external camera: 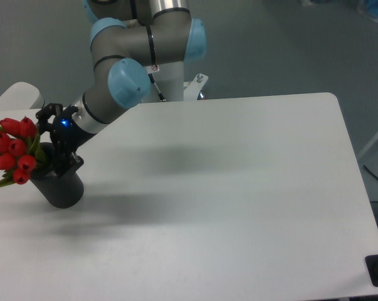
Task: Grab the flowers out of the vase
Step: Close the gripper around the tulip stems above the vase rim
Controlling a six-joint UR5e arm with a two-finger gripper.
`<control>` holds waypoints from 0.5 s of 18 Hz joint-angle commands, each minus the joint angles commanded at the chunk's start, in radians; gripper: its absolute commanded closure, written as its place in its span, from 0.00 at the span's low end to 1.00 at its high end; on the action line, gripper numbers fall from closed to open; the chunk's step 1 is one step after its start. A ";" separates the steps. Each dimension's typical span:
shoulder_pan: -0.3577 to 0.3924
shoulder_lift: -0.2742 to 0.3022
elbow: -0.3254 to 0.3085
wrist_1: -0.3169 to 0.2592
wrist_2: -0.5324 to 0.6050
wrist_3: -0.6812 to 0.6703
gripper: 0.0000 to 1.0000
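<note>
At the far left edge of the frame, the flowers (13, 152) stand in the vase (61, 184), their red buds leaning out over its left rim and partly cut off by the picture's border. The vase sits upright on the white desk (226, 200), near the desk's left side.

The gripper (56, 143) hangs just beside the buds, on their right, directly over the vase's mouth. Its black jaws stand apart, one finger reaching toward the upper left near the topmost bud, the other pointing down against the vase's upper right wall. The buds lie to the left of the gap rather than inside it; whether any stem or leaf sits between the jaws cannot be told, since the dark fingers merge with the dark vase. Nothing is seen clamped in them. A small blue light glows on the gripper's body.

The arm (129, 56) enters from the top of the frame, left of centre, its grey tubes and pale blue joint caps folding down and to the left. The last link slants from a blue cap toward the lower left, bringing the wrist low over the desk's rear left corner. A soft shadow of the arm lies across the middle of the desk, to the right of the vase.
</note>
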 joint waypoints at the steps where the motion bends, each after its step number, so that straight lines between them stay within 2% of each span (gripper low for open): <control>1: 0.000 -0.002 -0.002 0.000 0.000 0.000 0.00; 9: 0.000 -0.011 -0.015 0.005 0.000 0.011 0.00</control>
